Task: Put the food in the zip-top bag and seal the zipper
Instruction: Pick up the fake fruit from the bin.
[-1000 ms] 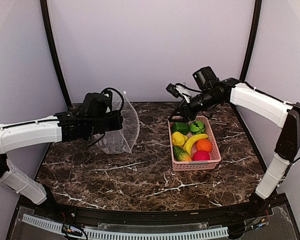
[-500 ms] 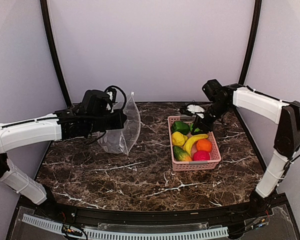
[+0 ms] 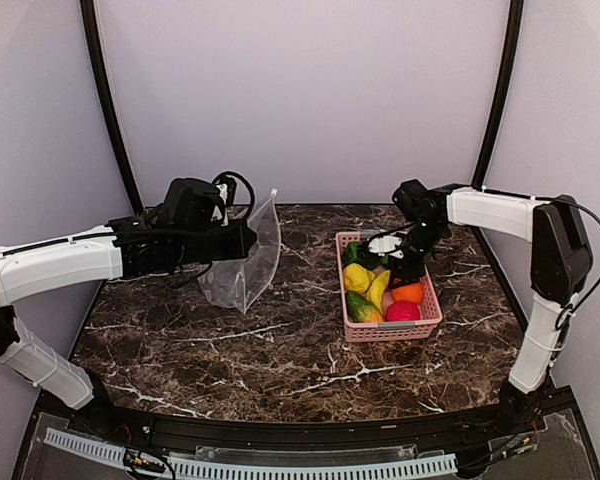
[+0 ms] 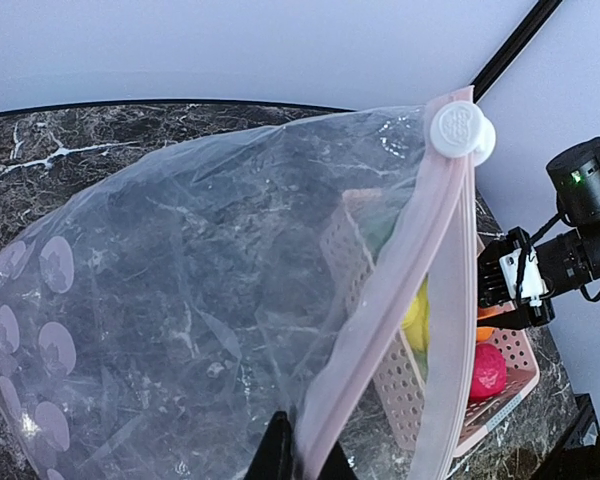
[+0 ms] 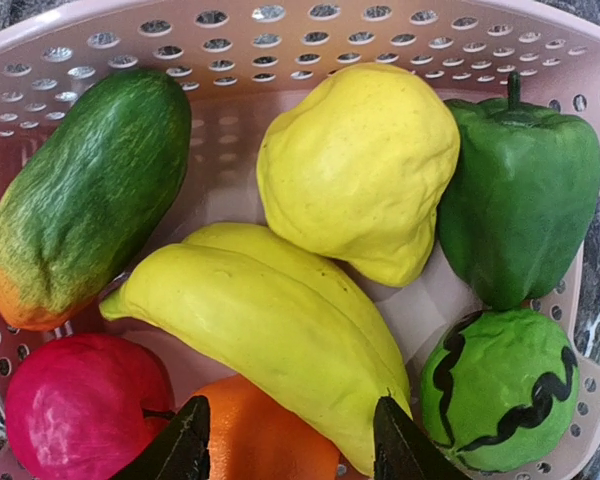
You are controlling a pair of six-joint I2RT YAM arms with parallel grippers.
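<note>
Yellow banana [image 5: 270, 330] lies in the pink basket [image 5: 70, 50], right gripper [image 5: 290, 445] half open just above it. Risk: glossy skin and crowding neighbours, so the fingers could skid or jam. Left gripper [image 4: 302, 458] pinches the zip-top bag [image 4: 200, 270] by its rim, lifted. Open marble table [image 3: 280, 350] lies between them.

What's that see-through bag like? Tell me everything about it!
The bag is floppy clear plastic with pale oval dots near its closed end. A pink strip runs along its mouth, with a round white slider at one end. The mouth looks a little open, and nothing seems to be inside. The left pincer pinches its mouth edge and holds it up, slanted, over the left side of the table. Whether its bottom touches the table is hard to tell.
</note>
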